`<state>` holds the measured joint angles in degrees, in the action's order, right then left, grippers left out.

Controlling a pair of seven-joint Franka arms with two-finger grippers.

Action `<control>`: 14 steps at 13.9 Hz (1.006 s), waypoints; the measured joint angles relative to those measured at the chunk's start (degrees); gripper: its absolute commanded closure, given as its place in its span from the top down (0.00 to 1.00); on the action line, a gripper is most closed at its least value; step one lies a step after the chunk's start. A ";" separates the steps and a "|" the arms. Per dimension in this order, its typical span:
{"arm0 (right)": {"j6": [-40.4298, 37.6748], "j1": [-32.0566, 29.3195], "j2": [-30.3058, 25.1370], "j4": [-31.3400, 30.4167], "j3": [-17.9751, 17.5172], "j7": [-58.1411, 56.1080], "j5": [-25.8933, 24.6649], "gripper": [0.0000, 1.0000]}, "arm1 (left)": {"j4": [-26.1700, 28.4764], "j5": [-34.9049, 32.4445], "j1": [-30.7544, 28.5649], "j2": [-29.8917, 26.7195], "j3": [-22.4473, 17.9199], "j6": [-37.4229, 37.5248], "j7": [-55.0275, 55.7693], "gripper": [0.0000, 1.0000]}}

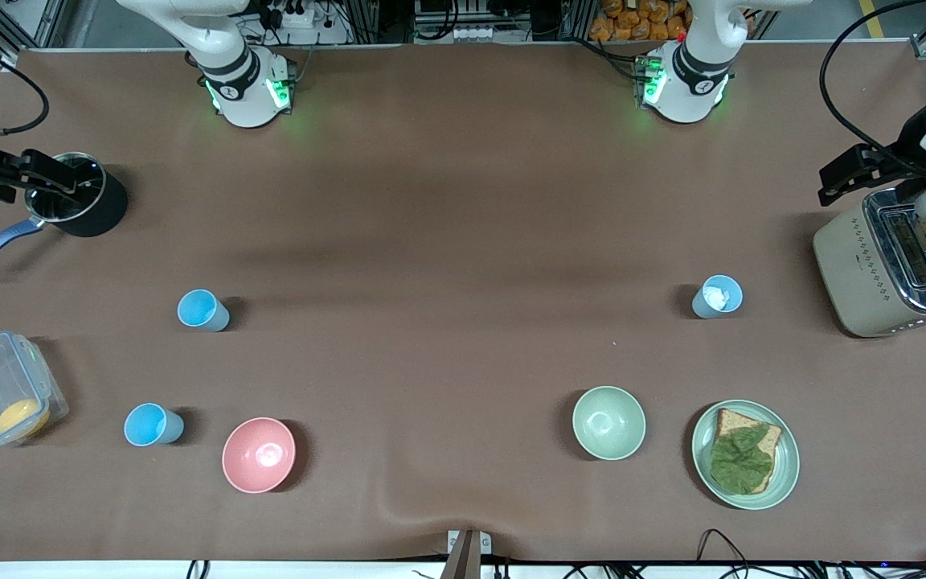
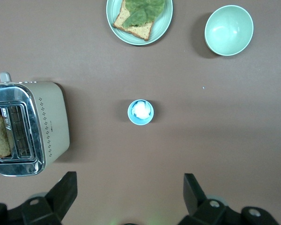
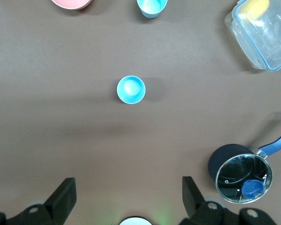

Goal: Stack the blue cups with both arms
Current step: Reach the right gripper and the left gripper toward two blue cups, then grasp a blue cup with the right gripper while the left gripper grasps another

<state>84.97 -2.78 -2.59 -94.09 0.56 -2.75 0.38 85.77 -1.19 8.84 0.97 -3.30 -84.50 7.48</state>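
- I see my left gripper spread wide, holding nothing, high over the brown surface near the cream toaster.
- Below it, out past its fingertips, stands a light-blue plastic cup with something white inside; it is upright and apart from everything.
- My right gripper is likewise spread wide and empty, high over the surface near the black saucepan.
- Below it stands a second light-blue cup, upright.
- A third light-blue cup stands farther out from this gripper, beside the pink bowl.
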 measured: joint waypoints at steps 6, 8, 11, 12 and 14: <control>2.44 -0.79 2.27 -3.20 0.06 0.00 0.00 1.00 | 12.94 0.26 -0.42 1.91 -0.14 -12.77 -0.49 1.00; 3.65 -1.91 5.34 -3.78 0.06 -0.03 0.00 1.00 | 19.83 0.27 -0.89 2.26 -0.16 -20.36 -0.51 1.00; 6.26 -4.16 11.91 -4.34 0.09 -1.53 0.55 1.00 | 30.23 0.27 -1.62 3.02 -0.19 -33.96 -0.68 1.00; 7.48 -4.45 14.02 -4.41 0.09 -1.89 0.59 1.00 | 33.18 0.27 -1.69 3.64 -0.19 -38.13 -0.69 1.00; 11.14 -4.46 17.60 -4.94 -0.01 -2.65 0.61 1.00 | 37.51 0.27 -1.73 5.99 -0.21 -45.22 -0.69 0.97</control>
<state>96.11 -7.25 15.02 -99.03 0.56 -5.40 0.98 123.27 -0.93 7.11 6.96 -3.51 -129.72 6.78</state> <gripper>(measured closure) 0.000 0.000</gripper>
